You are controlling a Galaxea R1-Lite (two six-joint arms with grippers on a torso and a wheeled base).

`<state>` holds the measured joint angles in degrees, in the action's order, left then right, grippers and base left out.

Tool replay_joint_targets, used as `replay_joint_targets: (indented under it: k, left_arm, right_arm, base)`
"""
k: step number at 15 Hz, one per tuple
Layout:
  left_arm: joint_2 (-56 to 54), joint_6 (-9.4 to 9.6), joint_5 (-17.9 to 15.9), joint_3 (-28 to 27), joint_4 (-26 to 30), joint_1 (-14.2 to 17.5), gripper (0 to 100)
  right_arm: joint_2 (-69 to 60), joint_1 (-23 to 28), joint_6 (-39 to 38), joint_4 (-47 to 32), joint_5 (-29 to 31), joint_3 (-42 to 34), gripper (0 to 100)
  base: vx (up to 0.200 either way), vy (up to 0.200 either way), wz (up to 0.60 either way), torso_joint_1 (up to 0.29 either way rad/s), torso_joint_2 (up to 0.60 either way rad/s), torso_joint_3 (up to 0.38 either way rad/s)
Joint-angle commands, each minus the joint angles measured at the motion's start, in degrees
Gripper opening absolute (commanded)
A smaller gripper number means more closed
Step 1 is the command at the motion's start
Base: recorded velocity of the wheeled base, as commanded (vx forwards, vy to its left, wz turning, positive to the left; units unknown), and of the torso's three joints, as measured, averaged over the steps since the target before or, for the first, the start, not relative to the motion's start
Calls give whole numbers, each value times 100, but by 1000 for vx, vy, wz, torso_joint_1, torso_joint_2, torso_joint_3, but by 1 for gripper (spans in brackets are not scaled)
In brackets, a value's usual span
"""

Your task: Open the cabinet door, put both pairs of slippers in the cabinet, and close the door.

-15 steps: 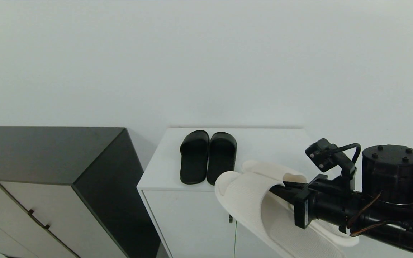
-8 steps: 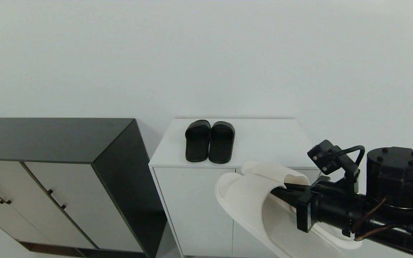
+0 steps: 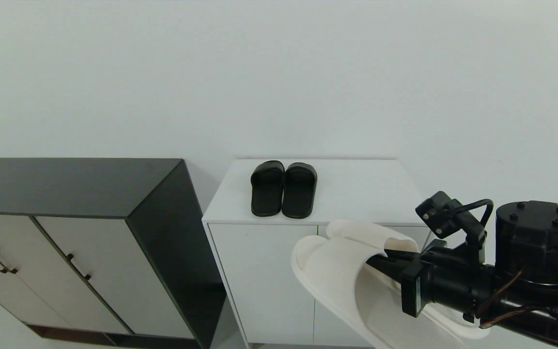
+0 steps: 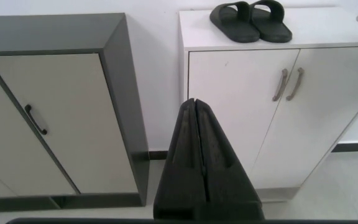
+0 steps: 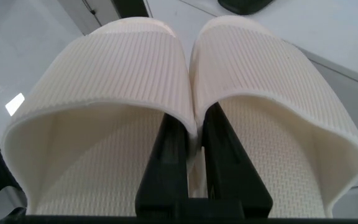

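R hand (image 3: 380, 259) is gripping the white slippers (image 3: 337, 271), both at once. Its 2 black fingers (image 5: 169, 155) are going in under the ribbed tops, one in each slipper, & squeezing the 2 inner sides together in the middle. The pair is hanging in the air in front of the white cabinet (image 3: 264, 276), not touching it. The toe ends are sitting higher than the heel ends & pointing away from the arm. In head view the pair is showing low down, on the robot's right.

The black slippers (image 3: 284, 189) are lying on top of the white cabinet, side by side & touching each other. They're sitting toward the left part of the top, w/ the heel ends near the front edge.

The white cabinet's 2 doors are sitting shut. Their 2 grey handles (image 4: 289, 84) are standing upright, close together, where the doors meet.

A dark cabinet (image 3: 66, 184) is standing just beside the white one, on its left. Its pale doors are shut too, each w/ a thin dark handle (image 4: 35, 119).

L hand (image 4: 195, 106) is clenching, w/ its fingers pressing flat together & nothing btw them. It's pointing at the left part of the white cabinet's left door & isn't touching either cabinet.

A plain white wall (image 3: 279, 72) is standing behind both cabinets.
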<state>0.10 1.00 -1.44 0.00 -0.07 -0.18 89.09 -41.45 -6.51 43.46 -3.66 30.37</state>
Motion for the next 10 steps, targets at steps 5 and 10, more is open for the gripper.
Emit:
replay_joint_targets:
  k: [5, 10]
  left_arm:
    - [-1, -3, 12, 0, -1, 1, 0]
    - [-1, -3, 3, 0, -1, 1, 0]
  right_arm:
    - [-41, -4, -8, 5, -21, -110, 0]
    - [-41, -4, -17, 5, -30, -154, 0]
  base:
    - [0, 0, 0, 0, 0, 0]
    - [0, 0, 0, -97, 214, 114]
